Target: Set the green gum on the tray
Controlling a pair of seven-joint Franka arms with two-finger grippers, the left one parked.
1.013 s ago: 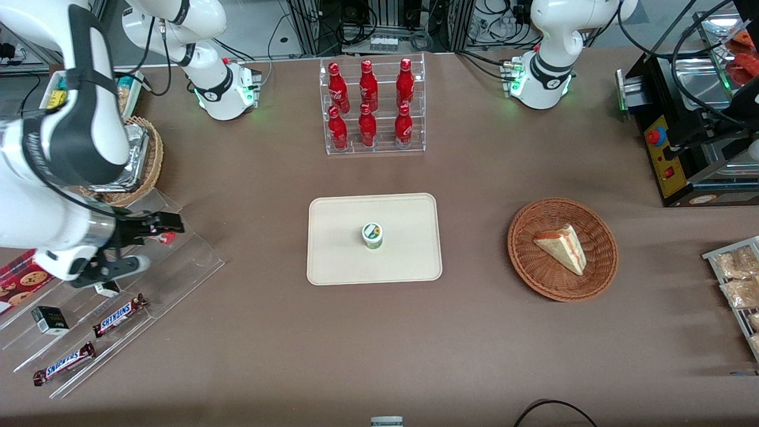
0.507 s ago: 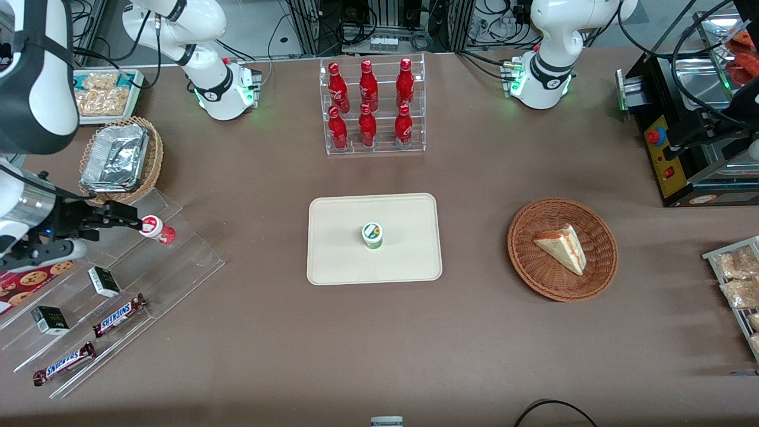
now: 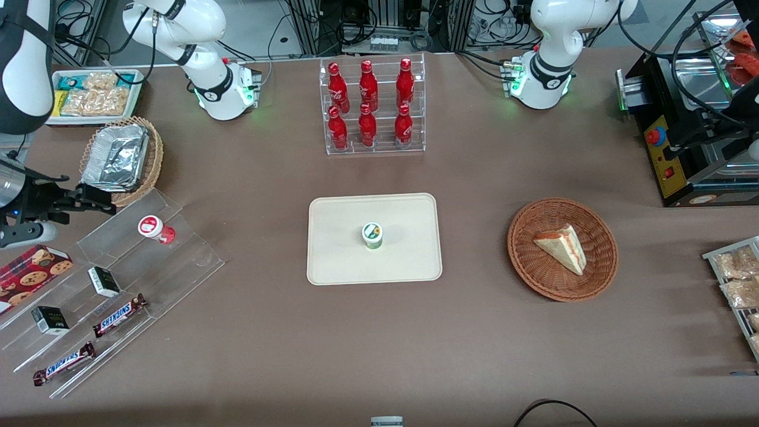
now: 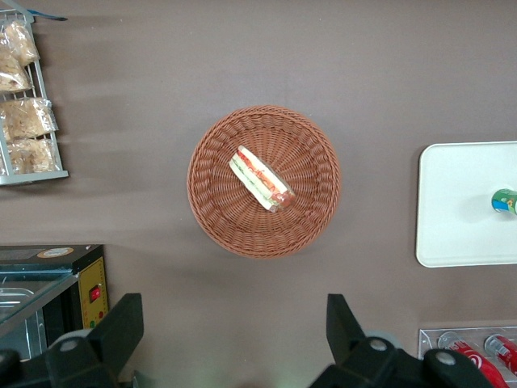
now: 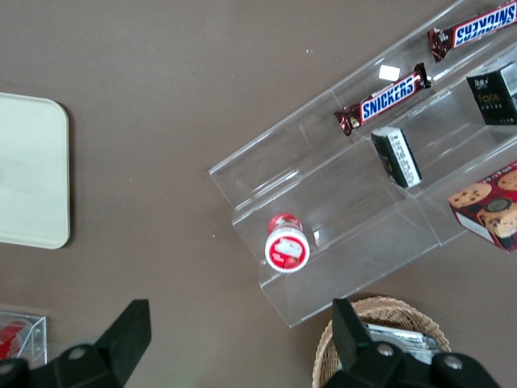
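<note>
One green gum (image 3: 372, 235), one red gum (image 3: 153, 228), one tray (image 3: 338, 261), six red bottles (image 3: 367, 95), two Snickers bars (image 3: 118, 315), one sandwich (image 3: 561, 247), two baskets (image 3: 528, 261), one end effector (image 3: 89, 197).

A robotics lab staged as a shop: arm bases (image 3: 224, 89) are bolted to a table (image 3: 379, 344) stocked with racked snacks (image 3: 118, 315).

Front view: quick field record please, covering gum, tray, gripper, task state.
gum: small green plastic bottle with white lid, upright
gum location: on the flat beige rectangular tray, near its middle
tray: on the brown table, nearer the front camera than the clear rack of red bottles
gripper: open, empty, at the working arm's end, above the clear stepped rack
nearby: red bottle with red-and-white lid on that rack
task state: gum appears placed
</note>
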